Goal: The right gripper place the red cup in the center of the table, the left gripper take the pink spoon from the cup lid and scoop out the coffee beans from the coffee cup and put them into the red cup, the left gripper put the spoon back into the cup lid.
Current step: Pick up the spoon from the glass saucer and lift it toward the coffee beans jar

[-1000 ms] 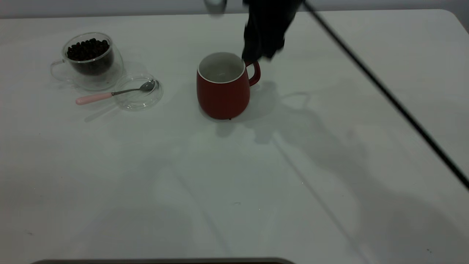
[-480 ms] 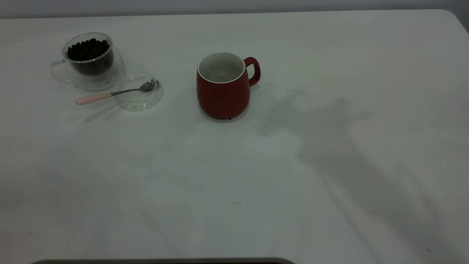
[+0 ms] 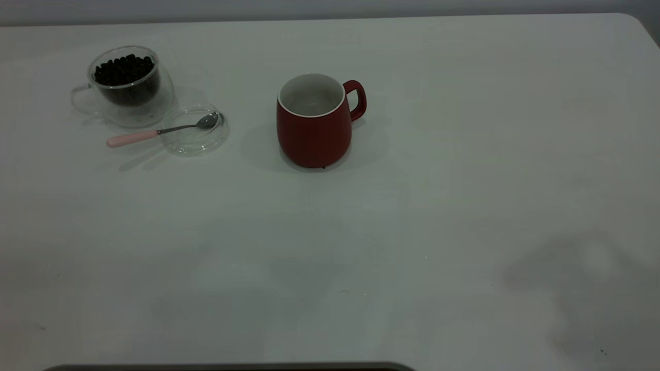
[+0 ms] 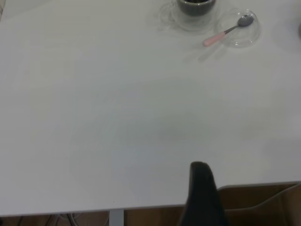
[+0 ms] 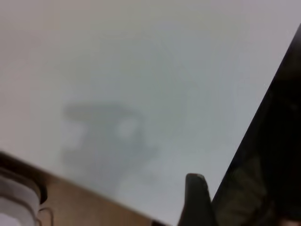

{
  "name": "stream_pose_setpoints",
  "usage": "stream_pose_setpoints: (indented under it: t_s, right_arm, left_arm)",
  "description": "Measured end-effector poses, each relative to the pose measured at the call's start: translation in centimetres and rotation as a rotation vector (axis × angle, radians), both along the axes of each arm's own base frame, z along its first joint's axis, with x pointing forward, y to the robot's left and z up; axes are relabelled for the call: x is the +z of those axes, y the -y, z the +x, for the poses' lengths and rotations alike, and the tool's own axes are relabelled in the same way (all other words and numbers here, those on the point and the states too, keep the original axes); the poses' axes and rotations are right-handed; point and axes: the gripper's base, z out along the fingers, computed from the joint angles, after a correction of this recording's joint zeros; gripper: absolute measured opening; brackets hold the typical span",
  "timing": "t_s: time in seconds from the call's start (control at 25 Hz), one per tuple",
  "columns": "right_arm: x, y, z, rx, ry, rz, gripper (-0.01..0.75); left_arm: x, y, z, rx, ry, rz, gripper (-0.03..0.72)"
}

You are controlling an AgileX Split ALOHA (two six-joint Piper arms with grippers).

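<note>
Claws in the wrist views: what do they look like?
Only slivers show. The left claw is a black, tapered, round-tipped wedge with no markings. The right claw shows a similar dark tip. No cables visible on either claw.

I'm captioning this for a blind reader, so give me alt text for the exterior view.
A red cup stands upright and empty near the middle of a white table, handle to the view's right. At far left, a clear coffee cup holds coffee beans; beside it, a pink spoon rests with its bowl in a glass cup lid. No claw is in view.
</note>
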Motion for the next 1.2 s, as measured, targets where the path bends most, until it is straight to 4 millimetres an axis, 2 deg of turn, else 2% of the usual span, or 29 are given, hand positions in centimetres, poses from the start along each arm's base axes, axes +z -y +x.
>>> stream_pose_setpoints:
  t_s: [0.28, 0.48, 0.76, 1.2]
  right_arm:
    - [-4.3, 3.5, -7.8, -0.018, -0.043, 0.128, 0.582]
    - [-7.7, 4.7, -11.6, 0.032, -0.063, 0.205, 0.583]
    - [-10.6, 4.6, -12.8, 0.094, -0.038, 0.284, 0.583]
    - [-10.6, 4.5, -12.8, 0.124, -0.029, 0.290, 0.583]
  left_arm:
    - [0.0, 0.0, 0.0, 0.000, 0.000, 0.000, 0.589]
    - [0.0, 0.0, 0.0, 0.000, 0.000, 0.000, 0.589]
    - [0.0, 0.0, 0.0, 0.000, 0.000, 0.000, 0.589]
    - [0.0, 0.0, 0.0, 0.000, 0.000, 0.000, 0.589]
